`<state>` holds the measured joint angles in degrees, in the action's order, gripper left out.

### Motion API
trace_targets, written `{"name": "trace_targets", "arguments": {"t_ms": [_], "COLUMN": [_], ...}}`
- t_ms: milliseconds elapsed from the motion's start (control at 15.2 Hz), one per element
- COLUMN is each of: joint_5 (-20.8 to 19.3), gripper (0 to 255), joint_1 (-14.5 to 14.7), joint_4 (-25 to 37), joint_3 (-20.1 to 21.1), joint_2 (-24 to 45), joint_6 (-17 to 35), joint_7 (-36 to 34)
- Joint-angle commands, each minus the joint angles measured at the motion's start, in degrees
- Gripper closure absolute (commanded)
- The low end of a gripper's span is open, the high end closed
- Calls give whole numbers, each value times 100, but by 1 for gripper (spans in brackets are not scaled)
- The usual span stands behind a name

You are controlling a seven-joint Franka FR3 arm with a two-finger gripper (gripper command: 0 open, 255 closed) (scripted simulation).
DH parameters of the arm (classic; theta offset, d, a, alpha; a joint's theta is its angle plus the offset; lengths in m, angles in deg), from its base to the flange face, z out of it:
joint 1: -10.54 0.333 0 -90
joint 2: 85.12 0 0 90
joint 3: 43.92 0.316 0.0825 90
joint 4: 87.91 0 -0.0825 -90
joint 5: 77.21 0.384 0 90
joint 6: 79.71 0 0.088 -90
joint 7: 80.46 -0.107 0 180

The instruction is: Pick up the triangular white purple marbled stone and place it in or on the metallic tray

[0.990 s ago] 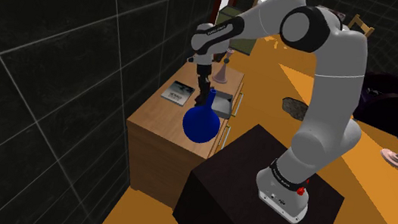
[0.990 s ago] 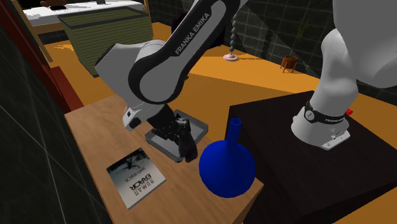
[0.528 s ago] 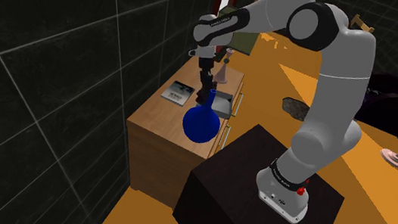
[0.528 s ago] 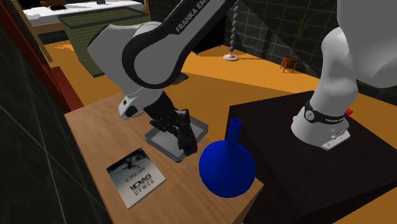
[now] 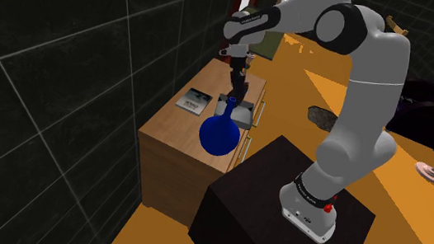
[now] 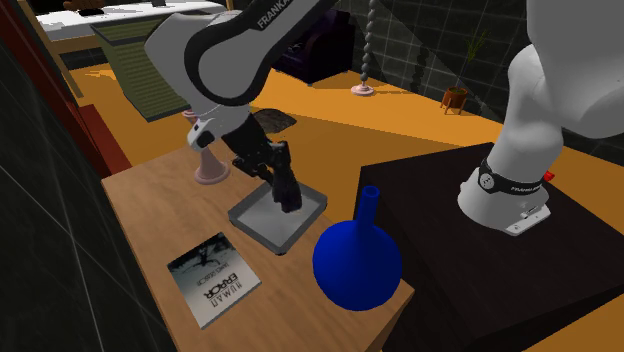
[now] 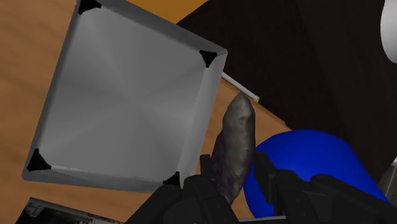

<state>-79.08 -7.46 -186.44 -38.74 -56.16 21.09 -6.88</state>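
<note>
While the pincer (image 7: 235, 167) clasps the stone (image 7: 234, 137), it seemingly hangs above the tray (image 7: 121, 108).

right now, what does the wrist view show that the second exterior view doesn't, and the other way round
Wrist view: the grey, purple-tinged stone clasped between the fingers, lined up just outside the tray edge on the blue flask side, and the tray's bare inside.

Second exterior view: the pinkish pedestal behind the tray, the book cover in full, and the black stand carrying the arm's base.

Both: the tray, the blue flask and the wooden top.
</note>
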Motion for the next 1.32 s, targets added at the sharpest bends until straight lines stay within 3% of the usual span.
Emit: {"name": "trace_targets", "arguments": {"t_ms": [0,132,1254], "joint_5": [-70,-128,-169], "gripper": [255,255,255], "joint_1": [-131,-258,-246], "joint_4": [238,446,335], "joint_3": [-89,-169,-192], "joint_2": [162,274,944], "joint_6": [-76,-167,612], "joint_7": [204,392,356]}}
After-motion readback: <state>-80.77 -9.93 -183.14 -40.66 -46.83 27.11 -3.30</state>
